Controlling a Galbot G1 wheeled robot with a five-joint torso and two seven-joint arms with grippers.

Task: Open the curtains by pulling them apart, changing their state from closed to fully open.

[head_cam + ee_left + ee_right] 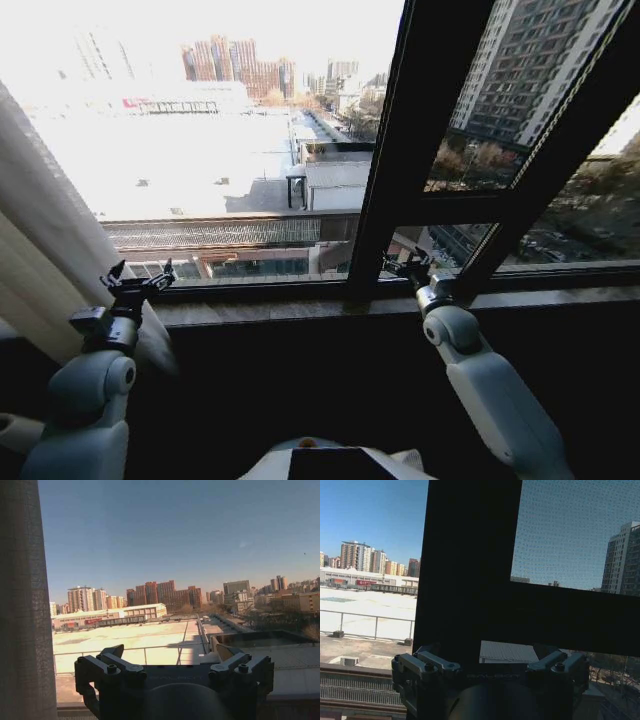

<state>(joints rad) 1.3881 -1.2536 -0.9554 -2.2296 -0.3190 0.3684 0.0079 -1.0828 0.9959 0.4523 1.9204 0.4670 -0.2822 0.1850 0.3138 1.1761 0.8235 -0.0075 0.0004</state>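
The curtains (40,240) are seen gathered at the 9 o'clock edge of the head view, as a bunched panel of cream fabric with long soft pleats, its lower folds hanging just beside the left gripper (137,283). In the left wrist view the same cloth (25,605) is shown as a fine, mesh-like weave, opaque and dark grey against the sky. No second panel is visible at the 3 o'clock side, so its position cannot be told.

The left gripper is held above the stone window sill (280,308), its black metal fingers (107,667) spread wide with nothing between them. The right gripper (412,268) is raised near the foot of the dark window frame (400,150), at about 4 o'clock of centre, and its fingers (422,664) are likewise spread wide and empty. The frame is a broad matte black bar with a crossbar; behind it a fine insect screen (570,530) is seen.

Most of the glass is already uncovered, so the opening is judged nearly or fully complete on the left side. Two risks are judged from here: the thin fabric could be snagged on the bolted finger edges of the left gripper if the arm is moved sideways, dragging the panel back over the glass; and the right gripper could be knocked against the frame, being so near it.
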